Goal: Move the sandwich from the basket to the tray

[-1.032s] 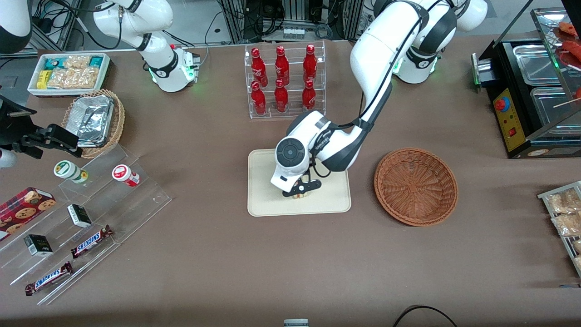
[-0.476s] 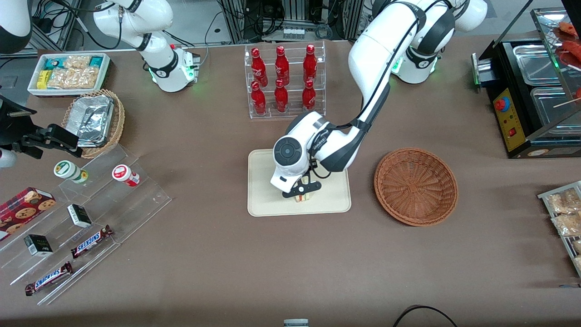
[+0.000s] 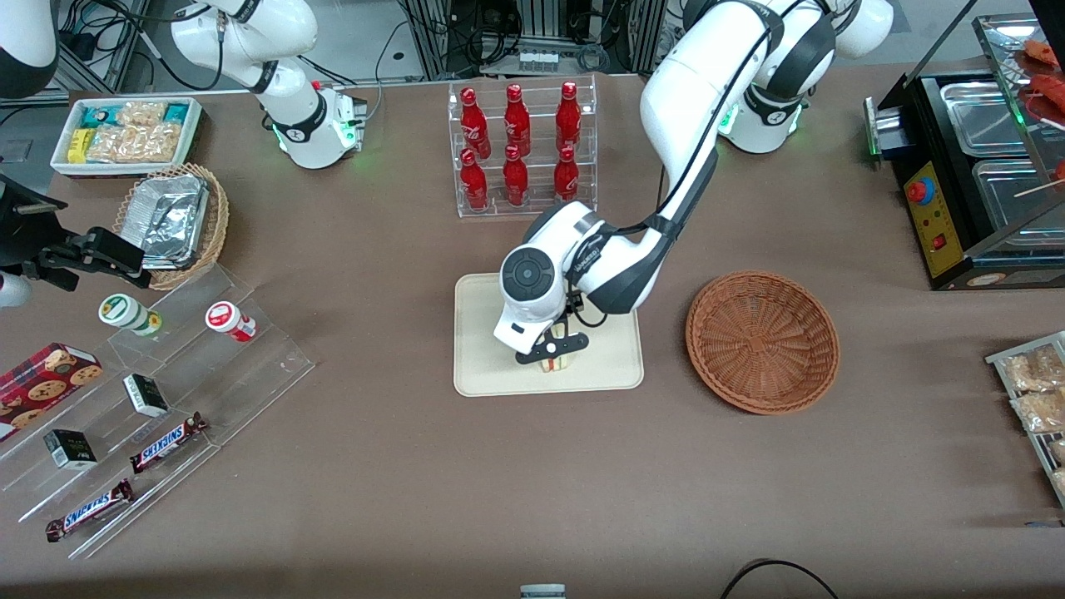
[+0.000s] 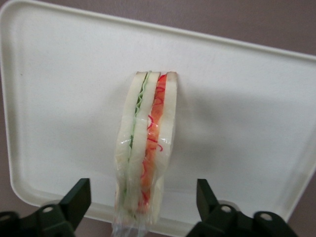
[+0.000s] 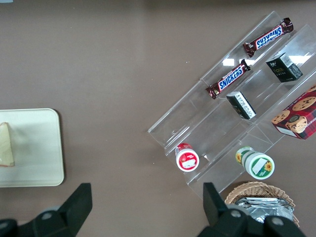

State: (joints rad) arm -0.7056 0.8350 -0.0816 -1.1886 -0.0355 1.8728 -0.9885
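Gripper (image 3: 552, 356) hangs low over the tray (image 3: 482, 366), near the middle of the bench, and its fingers (image 4: 76, 200) are spread wide with nothing between them touching — the sandwich (image 4: 144, 148) is let go. From the wrist view there's clear daylight on both sides: one black finger stands well off one bread face, the other finger well off the other face, and the wedge sits in the gap between them, closer to neither by much.

Sandwich down on the tray, standing on edge with its cut side up toward the wrist camera: green layer, then white bread, then the red-orange layer, running as parallel stripes. Its long axis lies crosswise to the line joining the two fingers, so the bread faces look at the pads. One end of the wedge reaches in toward the tray's middle; the other end sits close to the tray rim, under the gripper. It looks wrapped in clear film, which bunches at that near-rim end.

From the front, just a pale sliver of the sandwich (image 3: 556, 361) peeks out under the gripper, in the part of the tray nearer the front edge of the bench. Basket (image 3: 762, 341) sits beside the tray, toward the working arm's end, well apart from it.
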